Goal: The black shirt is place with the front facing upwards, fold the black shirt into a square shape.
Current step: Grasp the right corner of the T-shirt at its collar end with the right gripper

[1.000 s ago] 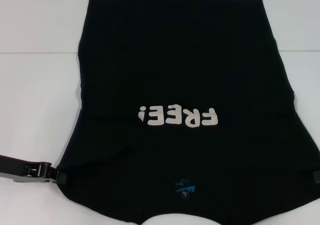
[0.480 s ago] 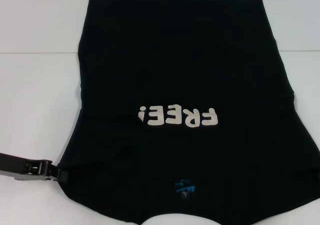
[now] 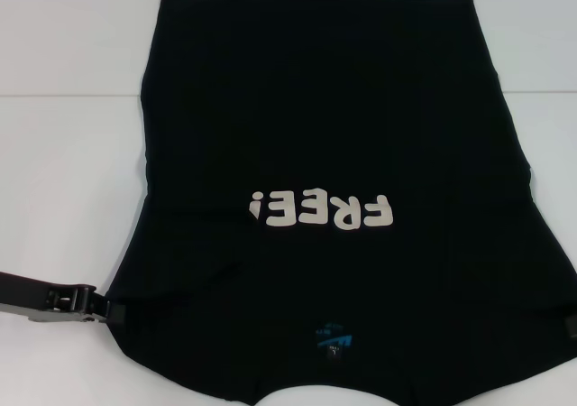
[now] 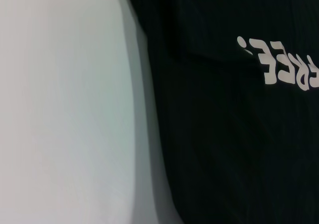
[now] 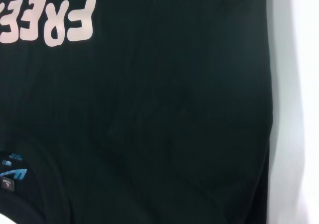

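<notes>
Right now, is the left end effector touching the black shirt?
Touching. In the head view the left end effector overlaps the near left sleeve edge of the black shirt, with no table showing between.

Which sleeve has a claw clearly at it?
The left claw sits at the shirt's left sleeve edge; of the right claw only a sliver shows.

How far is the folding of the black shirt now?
Early stage. The black shirt lies spread flat on the white table, front up, no fold made. The left gripper is at the shirt's near left edge and the right gripper at its near right edge. All folds into a square are left.
</notes>
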Tool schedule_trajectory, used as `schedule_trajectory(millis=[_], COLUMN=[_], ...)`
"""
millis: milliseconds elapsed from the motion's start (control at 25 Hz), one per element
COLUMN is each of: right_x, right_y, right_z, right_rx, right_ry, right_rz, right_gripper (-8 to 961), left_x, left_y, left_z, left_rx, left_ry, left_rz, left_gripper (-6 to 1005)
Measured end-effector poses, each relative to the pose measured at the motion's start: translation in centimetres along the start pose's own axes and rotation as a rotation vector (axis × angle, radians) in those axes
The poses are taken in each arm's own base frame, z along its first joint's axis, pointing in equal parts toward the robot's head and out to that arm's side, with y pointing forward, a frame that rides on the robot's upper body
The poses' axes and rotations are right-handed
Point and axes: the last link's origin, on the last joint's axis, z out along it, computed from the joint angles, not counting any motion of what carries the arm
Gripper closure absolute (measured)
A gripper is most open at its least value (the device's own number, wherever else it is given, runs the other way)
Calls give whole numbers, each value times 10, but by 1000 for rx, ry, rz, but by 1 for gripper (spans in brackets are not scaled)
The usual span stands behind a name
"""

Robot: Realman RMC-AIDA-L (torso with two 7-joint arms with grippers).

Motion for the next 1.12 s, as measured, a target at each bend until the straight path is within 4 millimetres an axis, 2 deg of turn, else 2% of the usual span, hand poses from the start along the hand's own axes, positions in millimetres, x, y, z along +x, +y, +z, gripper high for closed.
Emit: schedule_trajectory(millis=[1120], right_x=[-6], right_y=[16], right_z=[16], right_rx=[-24], right_ry=[19], right_rz=[-35], right_gripper=[218], left_x=[3], left_y=[2], left_z=[-1], left_rx=[-13], left_ry=[11], left_rz=[7], left_gripper=[979])
